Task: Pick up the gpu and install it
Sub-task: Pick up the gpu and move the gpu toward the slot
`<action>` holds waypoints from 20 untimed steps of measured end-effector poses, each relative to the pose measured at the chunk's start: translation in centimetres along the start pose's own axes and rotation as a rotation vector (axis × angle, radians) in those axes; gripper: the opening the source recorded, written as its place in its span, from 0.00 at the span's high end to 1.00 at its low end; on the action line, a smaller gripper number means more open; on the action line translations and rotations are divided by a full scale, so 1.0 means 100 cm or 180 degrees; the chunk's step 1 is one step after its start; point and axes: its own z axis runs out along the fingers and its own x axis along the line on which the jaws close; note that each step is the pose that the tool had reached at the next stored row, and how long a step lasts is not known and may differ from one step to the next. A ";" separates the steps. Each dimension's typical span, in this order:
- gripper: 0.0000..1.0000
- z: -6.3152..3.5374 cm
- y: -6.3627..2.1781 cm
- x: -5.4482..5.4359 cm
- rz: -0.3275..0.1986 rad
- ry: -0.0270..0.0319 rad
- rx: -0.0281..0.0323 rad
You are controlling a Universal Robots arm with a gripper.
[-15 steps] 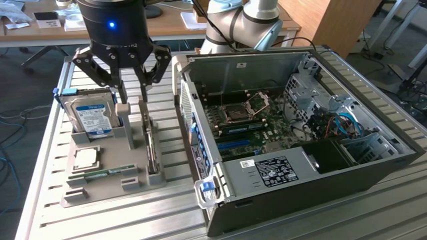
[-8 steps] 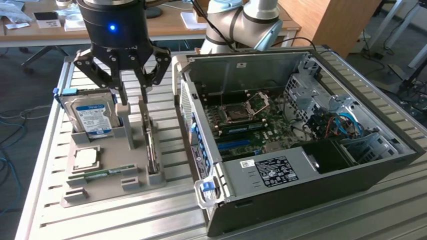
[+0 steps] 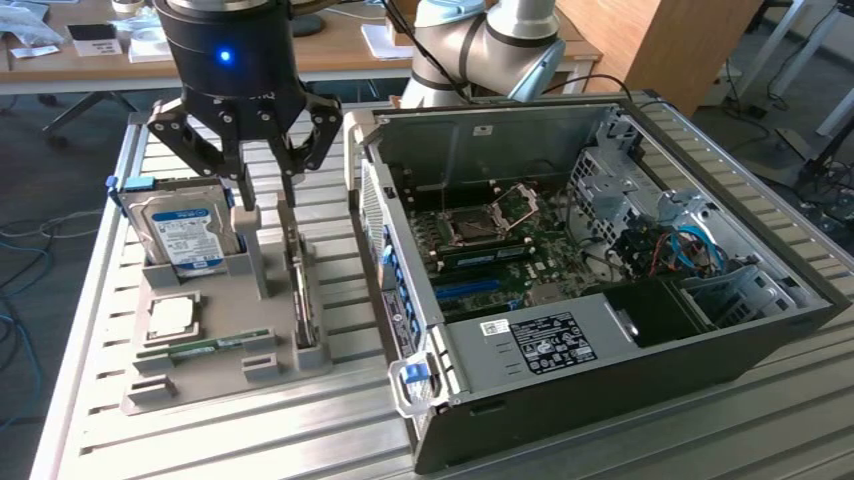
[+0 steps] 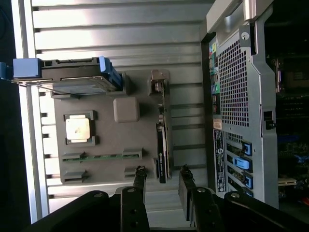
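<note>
We see the gpu (image 3: 302,290) standing on edge in a slot of the grey tray (image 3: 207,385) on the worktop (image 3: 267,440); our claw (image 3: 264,192) hangs over the tray, fingers apart, still above the card without gripping it.

The black gripper (image 3: 267,195) is hiding the far end of the thin, edge-standing greenish-brown gpu card (image 3: 304,290); the exterior view's upper edge is cropping the gripper's round body.
</note>
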 end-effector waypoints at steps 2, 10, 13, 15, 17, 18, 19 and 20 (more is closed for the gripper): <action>0.58 0.0023 -0.0001 0.000 0.0000 0.0001 0.0001; 0.58 0.0029 -0.0001 0.000 0.0000 0.0001 0.0001; 0.58 0.0059 -0.0003 0.000 0.0000 0.0001 0.0001; 0.58 0.0065 -0.0003 0.000 0.0000 0.0001 0.0001; 0.58 0.0066 -0.0003 0.000 0.0000 0.0001 0.0001; 0.58 0.0066 -0.0003 0.000 0.0000 0.0001 0.0001; 0.58 0.0066 -0.0003 0.000 0.0000 0.0001 0.0001; 0.58 0.0067 -0.0002 0.000 0.0001 0.0000 0.0000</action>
